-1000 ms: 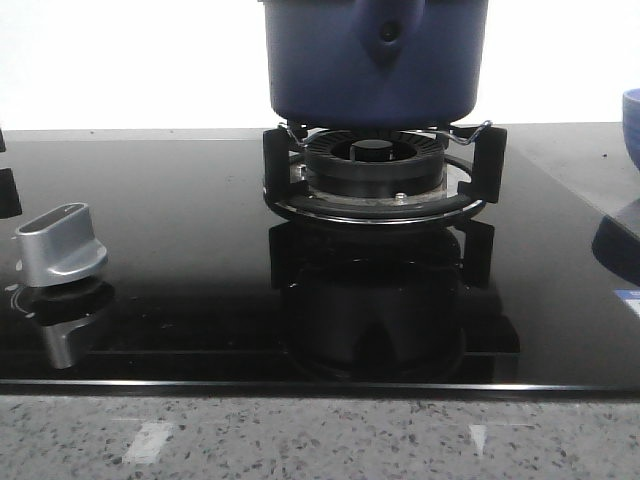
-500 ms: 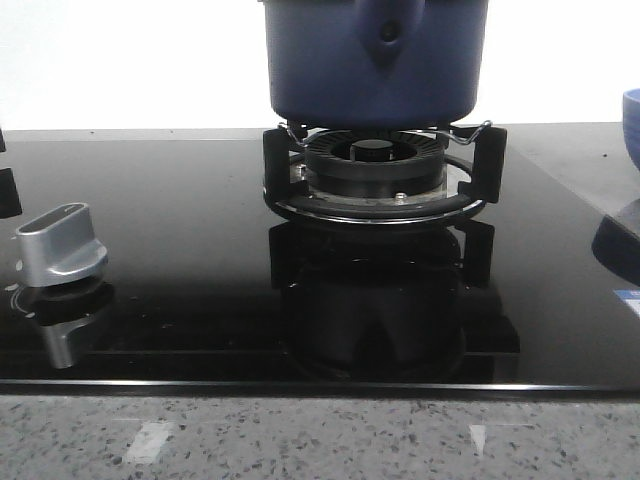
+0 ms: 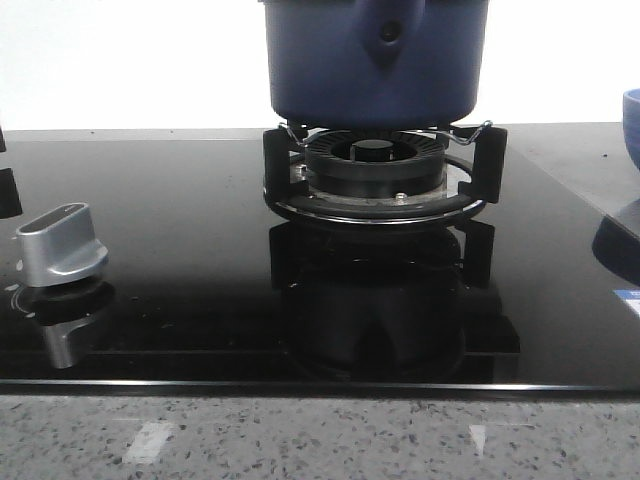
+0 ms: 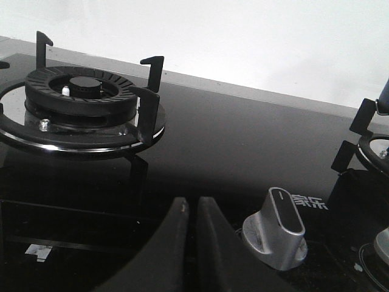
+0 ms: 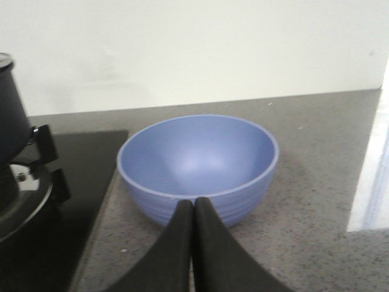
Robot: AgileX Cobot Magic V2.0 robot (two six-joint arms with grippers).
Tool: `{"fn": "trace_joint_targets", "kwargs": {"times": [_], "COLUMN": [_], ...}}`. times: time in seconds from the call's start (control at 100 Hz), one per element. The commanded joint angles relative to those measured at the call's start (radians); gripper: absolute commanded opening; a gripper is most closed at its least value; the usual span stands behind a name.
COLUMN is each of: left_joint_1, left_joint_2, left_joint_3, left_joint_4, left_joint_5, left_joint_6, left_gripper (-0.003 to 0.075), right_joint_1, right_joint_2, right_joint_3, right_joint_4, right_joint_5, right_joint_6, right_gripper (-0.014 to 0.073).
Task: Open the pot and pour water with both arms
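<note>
The dark blue pot (image 3: pixel 375 60) sits on the black burner grate (image 3: pixel 375 175) at the back centre, its handle stub (image 3: pixel 388 30) facing the camera. Its top is cut off in the front view, so no lid shows. A sliver of the pot (image 5: pixel 11 121) appears in the right wrist view. My left gripper (image 4: pixel 193 205) is shut and empty, low over the black glass hob (image 4: pixel 243 140) beside a silver knob (image 4: pixel 276 225). My right gripper (image 5: pixel 193 205) is shut and empty, just in front of a light blue bowl (image 5: pixel 197 161). Neither gripper shows in the front view.
An empty second burner (image 4: pixel 79 100) with upright grate prongs stands on the hob near the left arm. The silver knob (image 3: pixel 60 245) is at the hob's front left. The bowl (image 3: pixel 631 125) rests on the speckled stone counter (image 5: pixel 316 201) right of the hob.
</note>
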Motion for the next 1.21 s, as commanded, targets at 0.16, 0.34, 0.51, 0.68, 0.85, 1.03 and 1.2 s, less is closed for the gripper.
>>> {"fn": "trace_joint_targets", "kwargs": {"times": [0.16,0.34,0.51,0.68,0.85,1.03,1.2], "left_joint_1": [-0.007,-0.007,-0.007,-0.007,-0.007,-0.007,-0.007], "left_joint_2": [-0.026,-0.026,-0.026,-0.026,-0.026,-0.026,-0.026], "left_joint_3": [0.032,0.032,0.032,0.032,0.032,0.032,0.032], "left_joint_4": [-0.01,-0.01,-0.01,-0.01,-0.01,-0.01,-0.01], "left_joint_5": [-0.072,-0.072,-0.072,-0.072,-0.072,-0.072,-0.072], "left_joint_6": [-0.01,-0.01,-0.01,-0.01,-0.01,-0.01,-0.01], "left_gripper": [-0.002,-0.002,-0.002,-0.002,-0.002,-0.002,-0.002], "right_joint_1": [0.04,0.08,0.08,0.08,0.08,0.08,0.08], "right_joint_2": [-0.108,-0.241,-0.283,-0.283,-0.283,-0.283,-0.283], "right_joint_3": [0.146,0.24,0.253,0.251,0.251,0.251,0.251], "right_joint_4": [-0.126,-0.136,-0.147,-0.157,-0.157,-0.157,-0.157], "right_joint_5": [-0.144,-0.144,-0.066,-0.051,-0.053,-0.053,-0.053], "right_joint_6": [0.088,0.089,0.103,0.103,0.103,0.103,0.103], "right_gripper": [-0.0056,-0.0056,-0.0056,-0.0056,-0.0056,-0.0056,-0.0056]}}
